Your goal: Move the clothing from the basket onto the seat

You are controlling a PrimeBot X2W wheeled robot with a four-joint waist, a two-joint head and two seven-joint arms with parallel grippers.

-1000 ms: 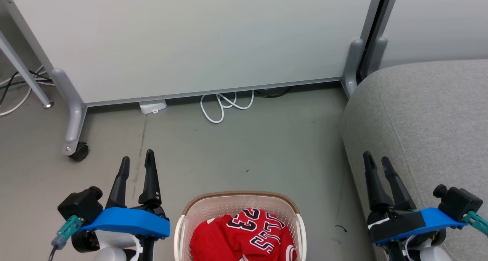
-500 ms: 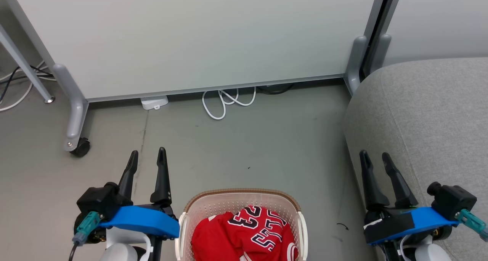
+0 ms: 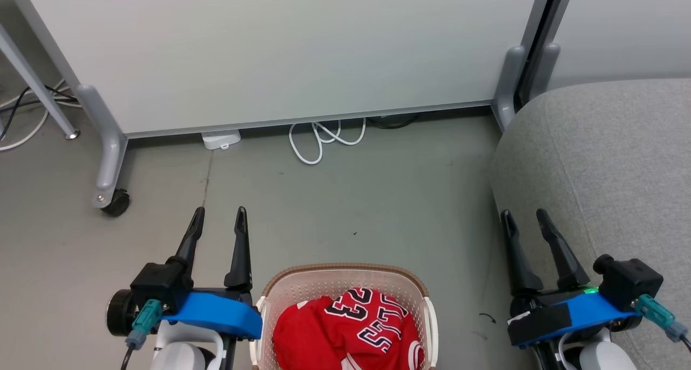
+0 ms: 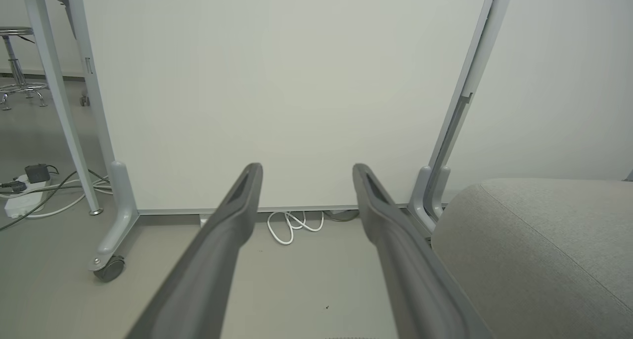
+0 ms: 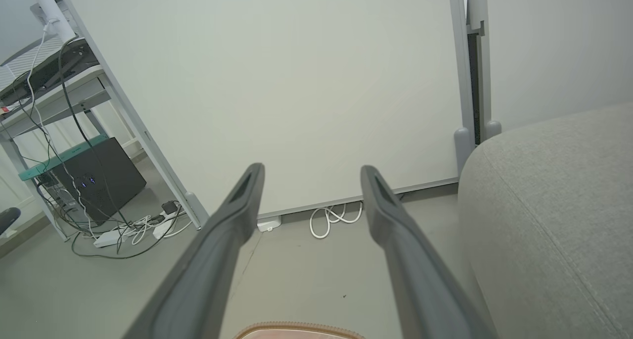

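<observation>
right hand spread, seat nearby, white panel

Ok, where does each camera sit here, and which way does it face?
Head: on the head, facing forward and down at the basket, clothing and seat; left gripper and right gripper show, open.
Left wrist: on that wrist, along its fingers toward the panel; seat at right.
Right wrist: on that wrist, along its fingers toward the panel; basket rim at bottom.
Shared: all three show panel, cable and seat.

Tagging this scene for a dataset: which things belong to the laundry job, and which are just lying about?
Job: red clothing, basket, grey seat.
Lying about: white cable, white adapter, partition panel.
</observation>
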